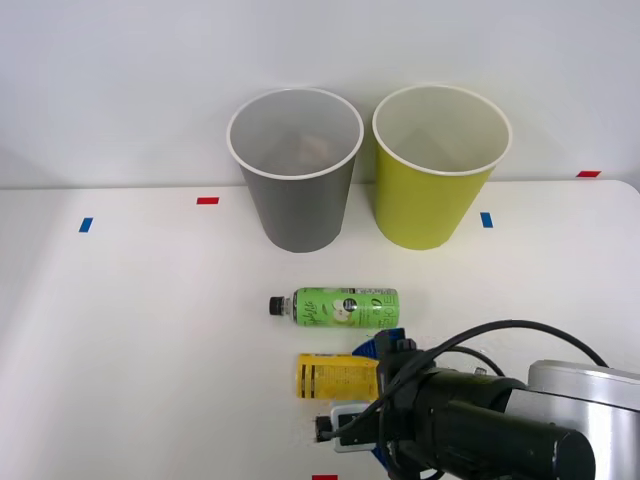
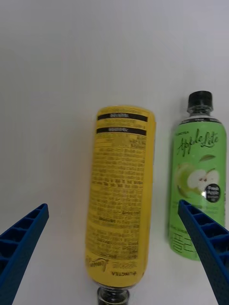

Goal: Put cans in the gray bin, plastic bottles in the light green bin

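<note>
Two plastic bottles lie on their sides on the white table. The yellow-labelled bottle (image 1: 336,376) (image 2: 120,198) lies below the fingers of my open right gripper (image 2: 114,248), not touched by either. Parallel to it, just outside one blue finger (image 2: 207,243), lies the green-labelled bottle (image 1: 345,307) (image 2: 198,183) with its black cap. In the front view my right gripper (image 1: 385,360) hangs over the yellow bottle's right end and hides it. The gray bin (image 1: 297,170) and the light green bin (image 1: 437,168) stand upright side by side at the back. Something pale lies at the bottom of the gray bin.
Small red and blue tape marks (image 1: 207,200) dot the table near its far edge. The table's left half (image 1: 130,340) is bare white surface. A black cable (image 1: 500,330) loops over my right arm at the lower right.
</note>
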Tool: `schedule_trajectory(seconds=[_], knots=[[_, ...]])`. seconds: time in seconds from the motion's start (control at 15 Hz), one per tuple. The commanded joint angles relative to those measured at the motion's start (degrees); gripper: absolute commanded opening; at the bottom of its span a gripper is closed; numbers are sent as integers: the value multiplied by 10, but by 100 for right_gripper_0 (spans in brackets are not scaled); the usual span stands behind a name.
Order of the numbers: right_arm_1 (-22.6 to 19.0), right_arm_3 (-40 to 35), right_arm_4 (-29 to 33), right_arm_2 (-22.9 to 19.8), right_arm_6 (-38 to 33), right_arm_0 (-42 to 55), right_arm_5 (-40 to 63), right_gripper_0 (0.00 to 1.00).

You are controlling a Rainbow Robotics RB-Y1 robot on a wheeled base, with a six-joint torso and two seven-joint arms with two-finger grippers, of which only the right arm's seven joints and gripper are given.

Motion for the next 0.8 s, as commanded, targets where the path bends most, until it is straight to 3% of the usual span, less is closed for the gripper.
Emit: schedule_trajectory(seconds=[0.07,0.33,0.8], knots=[[24,19,-5,0,-2,0,6,94],[61,61,-6,0,3,-8,6,93],[73,65,-13,-1,2,-13,6,94]])
